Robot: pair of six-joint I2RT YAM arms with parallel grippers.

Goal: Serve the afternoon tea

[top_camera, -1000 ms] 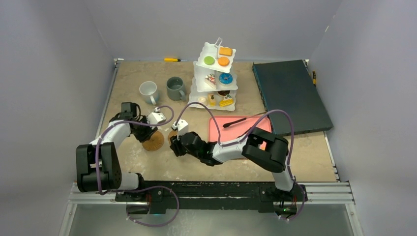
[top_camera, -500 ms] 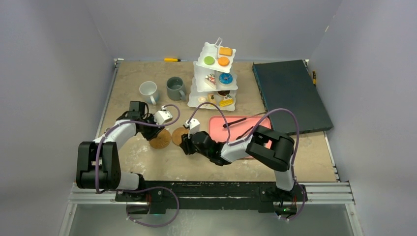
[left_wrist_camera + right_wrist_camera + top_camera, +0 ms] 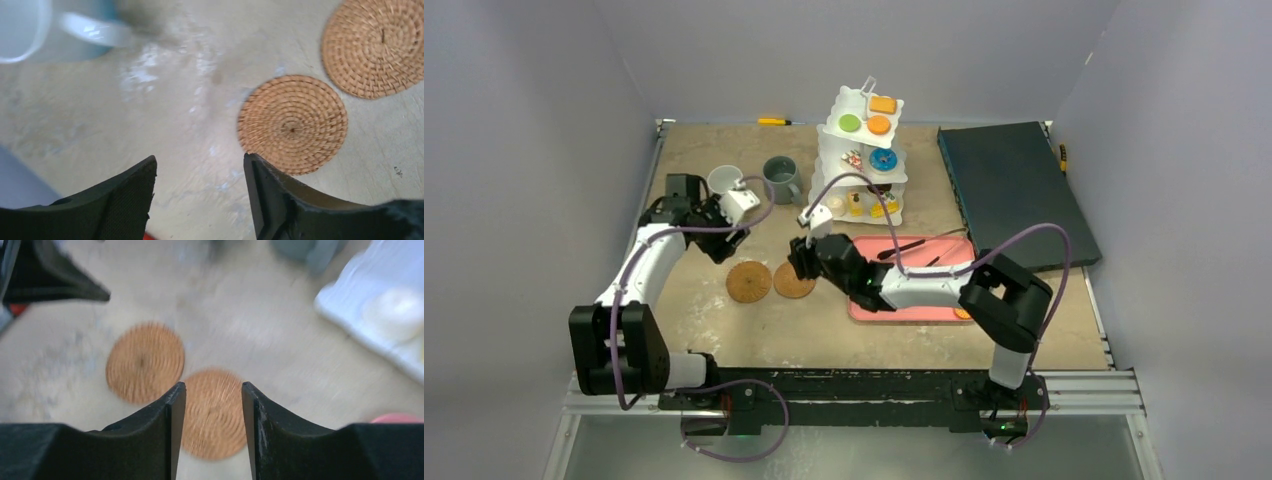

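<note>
Sandy tabletop (image 3: 714,330) carries 2 coasters (image 3: 749,282) side by side at centre frame. We see left tool (image 3: 200,170) and right tool (image 3: 213,387) spread, empty. Risk: a misaligned approach could tip the white mug (image 3: 724,181), upper left.

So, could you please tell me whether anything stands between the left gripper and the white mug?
Nothing visible does. In the left wrist view, only bare table lies between the open left gripper and the white mug. The near cork coaster and the far cork coaster lie off to the other side.
</note>
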